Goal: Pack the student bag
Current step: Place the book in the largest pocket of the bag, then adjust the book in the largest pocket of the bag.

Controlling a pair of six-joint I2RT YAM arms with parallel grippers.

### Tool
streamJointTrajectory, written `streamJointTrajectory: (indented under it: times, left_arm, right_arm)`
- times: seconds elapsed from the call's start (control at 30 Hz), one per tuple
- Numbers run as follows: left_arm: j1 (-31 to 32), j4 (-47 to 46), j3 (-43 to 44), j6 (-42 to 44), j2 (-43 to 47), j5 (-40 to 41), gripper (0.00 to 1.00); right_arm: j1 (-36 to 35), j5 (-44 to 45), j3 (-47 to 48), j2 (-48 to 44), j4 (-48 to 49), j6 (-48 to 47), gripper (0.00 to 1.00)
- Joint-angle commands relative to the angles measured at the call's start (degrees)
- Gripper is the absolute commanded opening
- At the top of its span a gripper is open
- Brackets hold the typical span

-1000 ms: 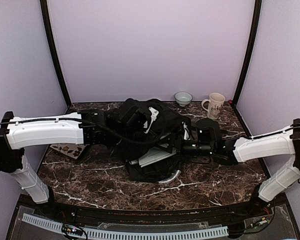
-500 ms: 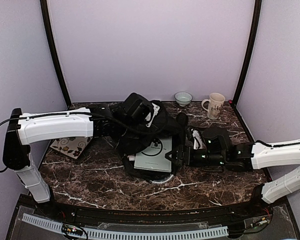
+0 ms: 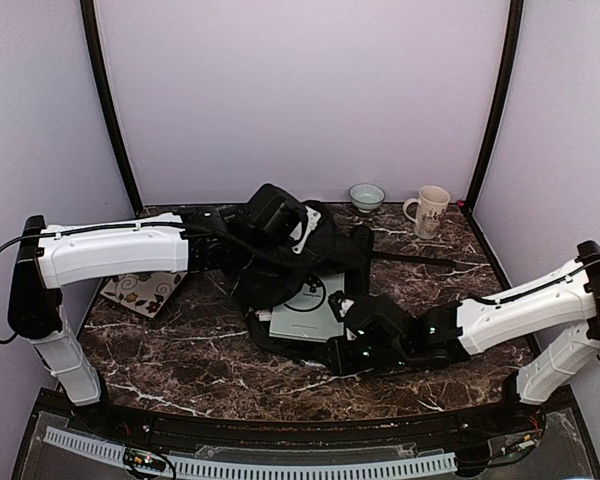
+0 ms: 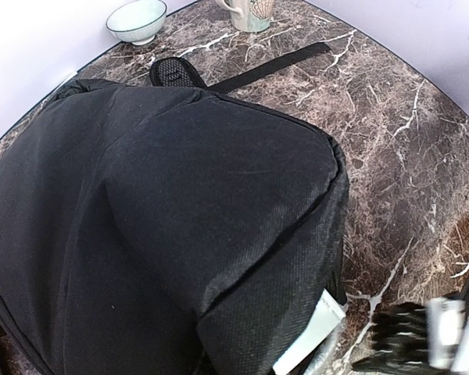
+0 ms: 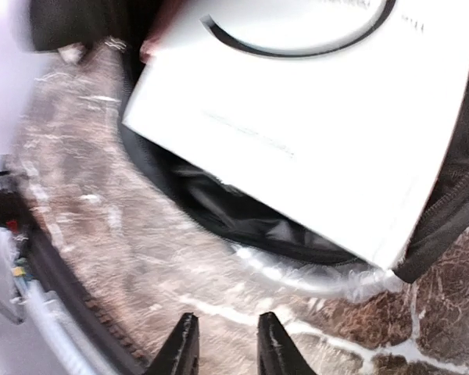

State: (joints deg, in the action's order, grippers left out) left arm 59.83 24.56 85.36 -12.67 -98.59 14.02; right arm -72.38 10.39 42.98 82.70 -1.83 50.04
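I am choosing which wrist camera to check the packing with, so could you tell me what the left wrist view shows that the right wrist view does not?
Only the left wrist view shows the backpack from its black outer side, the bowl, the mug and a strap lying on the table. Only the right wrist view shows the white book with its printed face, clear plastic beneath it at the bag's mouth, and the right gripper with an empty gap between its fingers. Both show the backpack, the marble table and some of the white book.

Marble tbl (image 3: 180,360): backpack (image 4: 187,203) ctr, bowl (image 3: 366,195) + mug (image 3: 430,210) rear-R, patterned pad (image 3: 140,292) L.
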Motion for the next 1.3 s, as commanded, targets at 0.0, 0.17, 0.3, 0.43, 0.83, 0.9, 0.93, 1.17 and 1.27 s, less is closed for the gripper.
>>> streamJointTrajectory:
  times: [0.0,0.17,0.3,0.43,0.83,0.9,0.93,1.17,1.27]
  left_arm:
    - [-0.59,-2.32,2.43,0.6,0.92,-0.69,0.0]
    - [-0.51,-2.07,1.23,0.63,1.8,-1.67,0.0]
    - [-0.3,-2.59,0.22,0.82,2.51,-3.85,0.0]
    - [1.21,-1.88,0.56,1.15,2.52,-4.07,0.0]
    - [1.95,-0.63,1.41,1.7,2.8,0.65,0.0]
    - [1.85,0.28,2.79,1.9,2.11,1.2,0.0]
    - [1.89,0.6,3.47,1.96,1.74,1.26,0.0]
    - [1.91,1.32,4.47,1.75,0.82,0.32,0.0]
    - [2.03,1.24,4.14,1.42,0.46,-0.7,0.0]
  right_arm:
    - [-0.61,4.63,5.58,6.21,-1.4,0.36,0.25]
    - [0.25,10.4,9.15,10.32,-3.36,-0.45,0.21]
    - [3.46,10.49,9.3,12.81,-1.19,-1.56,0.21]
    - [5.83,9.82,7.85,13.2,2.94,-2.67,0.21]
    - [-2.05,5.14,6.49,8.03,-0.33,-2.96,0.26]
    - [-3.48,6.22,7.8,10.36,-3.14,-0.74,0.26]
    - [-3.74,6.82,8.62,11.41,-4.53,0.13,0.25]
    - [-3.63,11.04,11.22,14.46,-7.95,1.13,0.24]
    - [-2.11,12.82,11.83,15.14,-8.46,0.13,0.23]
